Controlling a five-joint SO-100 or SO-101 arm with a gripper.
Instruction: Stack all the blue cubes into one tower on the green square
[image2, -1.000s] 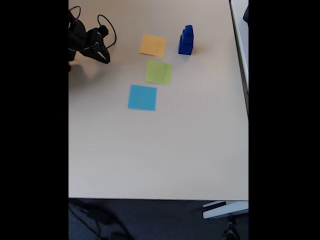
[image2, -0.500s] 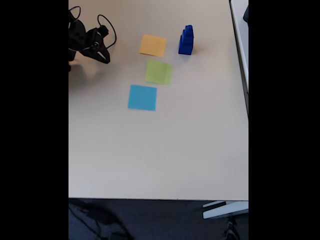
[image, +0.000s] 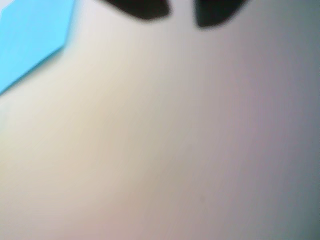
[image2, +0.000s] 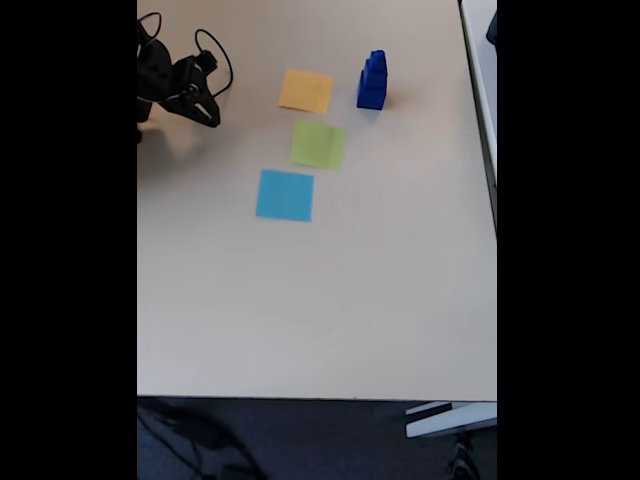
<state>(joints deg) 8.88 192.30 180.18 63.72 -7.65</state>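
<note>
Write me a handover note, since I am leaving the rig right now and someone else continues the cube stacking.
Gripper: at the table's far left in the fixed view, holding nothing; open or shut cannot be told.
Dark blue solid cubes: stacked as a stepped tower on the bare beige table, right of the flat orange-yellow paper square, not on any square.
Flat lime-green paper square: bare. Flat light-blue paper square: bare, also at the wrist view's upper left.
Done: nothing on green.
Left: rebuild the tower on the green square.
</note>
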